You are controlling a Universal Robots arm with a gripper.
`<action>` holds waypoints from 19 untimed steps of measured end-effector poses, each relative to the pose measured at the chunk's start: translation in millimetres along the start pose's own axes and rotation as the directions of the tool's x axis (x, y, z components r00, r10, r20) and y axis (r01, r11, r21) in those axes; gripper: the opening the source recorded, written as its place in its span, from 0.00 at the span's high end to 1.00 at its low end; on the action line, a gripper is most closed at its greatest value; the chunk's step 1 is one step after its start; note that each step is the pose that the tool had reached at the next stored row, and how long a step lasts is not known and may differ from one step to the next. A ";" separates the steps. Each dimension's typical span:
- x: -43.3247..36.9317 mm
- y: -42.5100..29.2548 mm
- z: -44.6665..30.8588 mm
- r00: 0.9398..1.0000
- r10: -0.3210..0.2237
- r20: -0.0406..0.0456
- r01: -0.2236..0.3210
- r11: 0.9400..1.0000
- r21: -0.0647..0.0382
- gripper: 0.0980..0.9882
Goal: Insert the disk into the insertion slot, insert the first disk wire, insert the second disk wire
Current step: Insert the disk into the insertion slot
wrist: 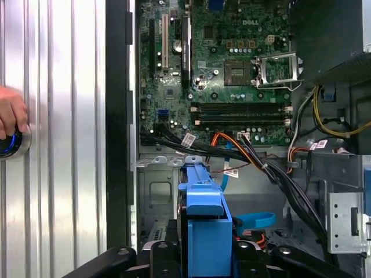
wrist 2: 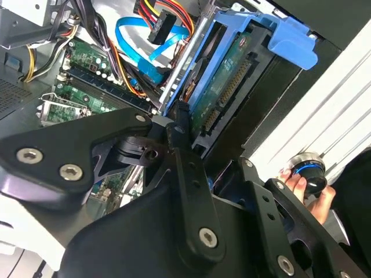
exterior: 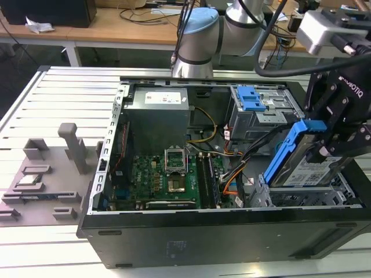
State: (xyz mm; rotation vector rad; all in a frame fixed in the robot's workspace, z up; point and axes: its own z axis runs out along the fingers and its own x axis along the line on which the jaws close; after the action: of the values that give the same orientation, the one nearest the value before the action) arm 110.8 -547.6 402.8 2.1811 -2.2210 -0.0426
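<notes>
The open computer case (exterior: pixel 203 237) on the bench (exterior: pixel 69 98) holds a green motherboard (exterior: pixel 168 179), a power supply (exterior: pixel 156 119) and bundled cables (exterior: pixel 250 148). Directly below the gripper (exterior: pixel 327 149), in the case's corner, sits the insertion slot (exterior: pixel 313 200). The disk (exterior: pixel 287 153) is not seated in it. It hangs tilted in the gripper, its lower end at the slot's mouth. The gripper's fingers are clamped on the disk's blue frame.

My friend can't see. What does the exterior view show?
A black robot gripper holds a flat grey metal hard drive in a bright blue plastic frame, tilted over a boxy grey metal drive cage inside an open black computer case on a ribbed metal table.
</notes>
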 end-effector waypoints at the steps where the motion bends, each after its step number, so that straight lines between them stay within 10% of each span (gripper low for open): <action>1: 0.0 -0.1 1.6 1.000 0.000 0.000 0.000 1.000 0.000 0.70; 19: 0.0 -0.2 6.6 1.000 0.000 0.000 0.000 1.000 0.000 0.62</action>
State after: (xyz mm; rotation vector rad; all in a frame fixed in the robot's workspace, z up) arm 110.8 -547.6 396.2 2.1810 -2.2210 -0.0424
